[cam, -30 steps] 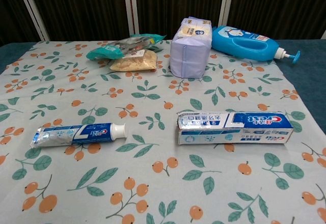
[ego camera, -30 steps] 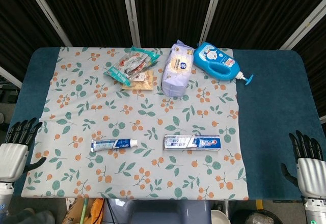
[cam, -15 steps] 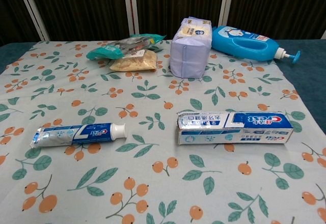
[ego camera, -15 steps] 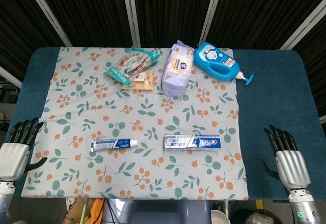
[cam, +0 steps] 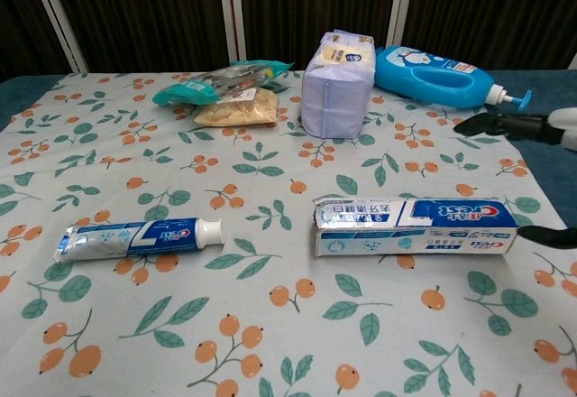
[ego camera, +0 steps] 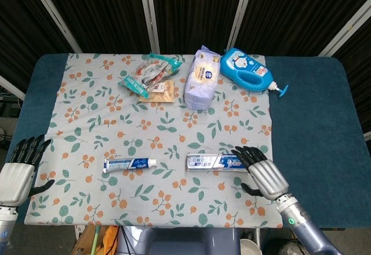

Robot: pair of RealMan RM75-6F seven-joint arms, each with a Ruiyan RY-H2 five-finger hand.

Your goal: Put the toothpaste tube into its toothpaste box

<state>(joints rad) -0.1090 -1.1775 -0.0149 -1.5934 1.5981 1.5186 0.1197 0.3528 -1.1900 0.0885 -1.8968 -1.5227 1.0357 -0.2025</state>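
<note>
Since a second ago I've swung my right hand (ego camera: pixel 262 172) in from the lower right edge of the head view, off the bare blue table (ego camera: pixel 316 116) and onto the flowered cloth (ego camera: pixel 87 98). Its fingers are spread with nothing in them, and their tips now sit over the right end of the box (ego camera: pixel 215 162). From the head view alone I can't say whether they touch the carton or hover just above it. In the chest view the dark fingertips (cam: pixel 491 125) come in from the right edge, above and behind the box's right end, and one more tip shows low at the right, just beside the box, so I judge the hand is bracketing that end rather than pressing on it.

My left hand (ego camera: pixel 18 171) has barely shifted: it sits at the lower left of the head view, off the cloth, fingers apart and empty.

Nothing else has moved. The tube (ego camera: pixel 128 163) lies flat on the cloth at lower centre-left, cap pointing right toward the box, clearly apart from it. The box lies lengthwise in line with it; its left end, facing the tube, looks rumpled in the chest view, and I take that for the open end, though I can't be sure.

For the task, this is only the approach: neither thing is held yet. I read the right hand as going for the box, leaving the tube for the left.
</note>
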